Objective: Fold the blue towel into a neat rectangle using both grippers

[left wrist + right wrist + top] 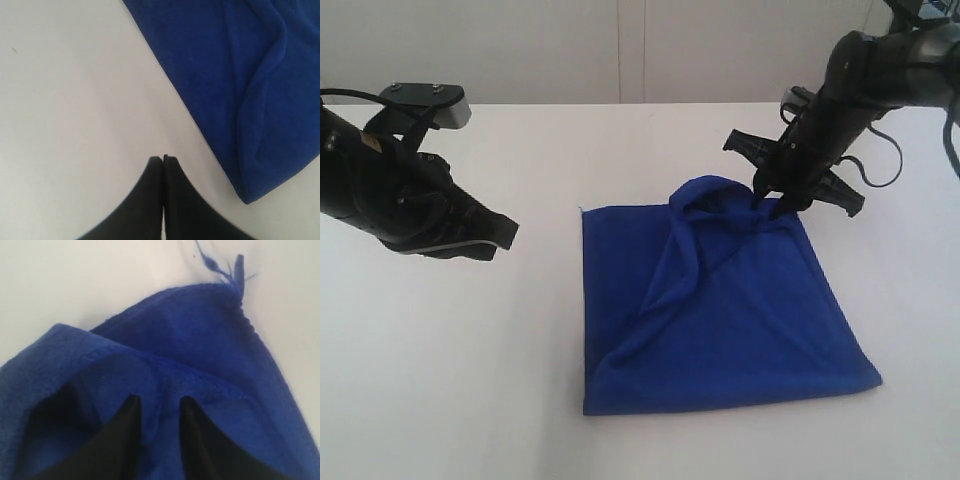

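Blue towel (720, 330), soft napped microfibre, lies roughly square on the smooth white table (450, 380), with a rumpled ridge rising to a hooded peak at its far edge. Right gripper (775, 205) has its tapered black fingers (131, 412) closing on that peak (frayed thread tag (220, 265) at a nearby corner). Left gripper (163, 159), tips pressed together and holding nothing, hangs over bare table beside the towel

No text, label, brand or number can be read anywhere.

A plain white table (460, 400) fills most of the frame. A blue towel (720, 320) lies on it from centre to lower right, roughly square and creased diagonally, its upper part bunched up into a hump.
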Controlling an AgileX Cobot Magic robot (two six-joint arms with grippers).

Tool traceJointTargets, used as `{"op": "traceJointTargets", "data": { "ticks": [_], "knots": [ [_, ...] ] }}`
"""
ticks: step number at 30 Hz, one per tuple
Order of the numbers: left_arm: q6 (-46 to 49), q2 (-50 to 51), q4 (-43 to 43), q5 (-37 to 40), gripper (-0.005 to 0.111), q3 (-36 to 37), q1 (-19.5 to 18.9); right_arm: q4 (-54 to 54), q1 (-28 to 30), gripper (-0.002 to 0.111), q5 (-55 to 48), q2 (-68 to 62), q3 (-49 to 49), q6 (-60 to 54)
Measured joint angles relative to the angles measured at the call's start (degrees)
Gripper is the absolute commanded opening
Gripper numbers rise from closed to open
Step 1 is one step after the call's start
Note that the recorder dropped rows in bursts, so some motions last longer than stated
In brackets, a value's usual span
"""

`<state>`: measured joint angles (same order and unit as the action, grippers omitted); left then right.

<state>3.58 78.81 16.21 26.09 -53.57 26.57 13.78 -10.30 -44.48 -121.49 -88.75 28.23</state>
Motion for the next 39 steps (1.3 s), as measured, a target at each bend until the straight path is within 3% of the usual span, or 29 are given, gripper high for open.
{"op": "traceJointTargets", "data": {
  "ticks": [11,17,26,33,39],
  "knots": [
    [0.0,0.0,-0.2,-1.1,0.0,0.0,0.0,3.0,0.0,0.026,1.0,-2.2,0.0,0.1],
    [0.0,0.0,-0.4,-1.5,0.0,0.0,0.0,3.2,0.0,0.002,1.9,-2.2,0.0,0.1],
    [0.0,0.1,0.5,-1.9,0.0,0.0,0.3,3.4,0.0,0.0,4.5,-0.3,0.0,-1.5],
    [3.4,3.0,4.7,-8.4,0.0,-0.4,7.9,3.4,0.0,0.0,4.9,0.4,0.0,-8.6],
    [4.0,11.1,4.8,-11.3,0.0,-4.7,14.2,3.4,0.0,0.0,3.6,0.4,0.0,-20.3]
  ]
}}
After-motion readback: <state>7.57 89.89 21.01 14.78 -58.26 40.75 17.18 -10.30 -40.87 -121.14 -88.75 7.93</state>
